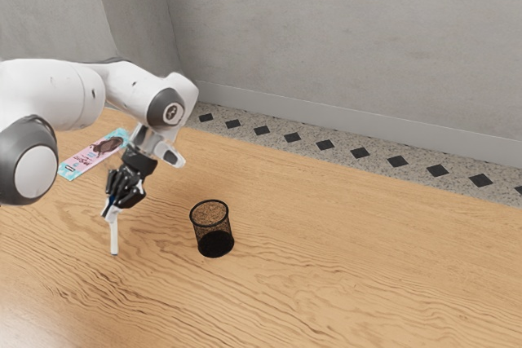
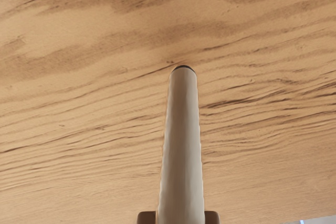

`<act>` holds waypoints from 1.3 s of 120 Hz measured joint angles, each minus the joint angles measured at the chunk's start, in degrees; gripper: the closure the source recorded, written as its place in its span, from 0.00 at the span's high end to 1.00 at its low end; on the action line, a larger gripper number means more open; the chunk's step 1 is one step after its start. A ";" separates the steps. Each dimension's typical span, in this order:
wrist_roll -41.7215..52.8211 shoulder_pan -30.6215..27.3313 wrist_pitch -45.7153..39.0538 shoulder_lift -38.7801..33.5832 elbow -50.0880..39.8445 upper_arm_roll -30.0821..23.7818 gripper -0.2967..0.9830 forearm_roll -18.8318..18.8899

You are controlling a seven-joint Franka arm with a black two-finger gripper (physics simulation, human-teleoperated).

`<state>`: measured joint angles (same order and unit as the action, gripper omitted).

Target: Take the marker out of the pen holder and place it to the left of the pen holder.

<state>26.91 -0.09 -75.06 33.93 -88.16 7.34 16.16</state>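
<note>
The gripper (image 1: 111,209) is closed on the white marker (image 1: 114,237), one finger (image 2: 147,217) at each side, its free end pointing down toward the table (image 1: 342,283); whether it touches the wood I cannot tell. The marker is out of the pen holder (image 1: 215,242), apart from it toward the exterior view's left, with room between. Tabletop stretches past the holder toward the exterior view's right. A colourful packet (image 1: 94,154) lies beyond the gripper, near the table's far edge.

Side and, closer, wrist cameras look down on one tabletop (image 1: 367,283).
</note>
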 joint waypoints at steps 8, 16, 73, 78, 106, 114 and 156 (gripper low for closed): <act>0.06 0.00 0.17 1.41 1.03 0.01 0.17 -0.03; 0.11 0.00 0.30 2.12 1.52 0.02 0.17 -0.05; 0.16 0.04 0.50 4.99 6.22 -0.24 0.39 -2.74; 0.17 0.02 0.23 5.12 6.41 -0.28 0.41 -3.18; 0.68 -0.04 -2.88 4.28 7.82 -0.39 0.51 -7.04; 0.93 -0.15 -3.74 1.66 8.00 -0.40 0.56 -8.54; 0.94 -0.09 -13.68 -30.39 -6.44 -1.22 0.73 -14.99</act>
<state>27.85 -0.19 -88.74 3.54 -94.60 6.12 1.16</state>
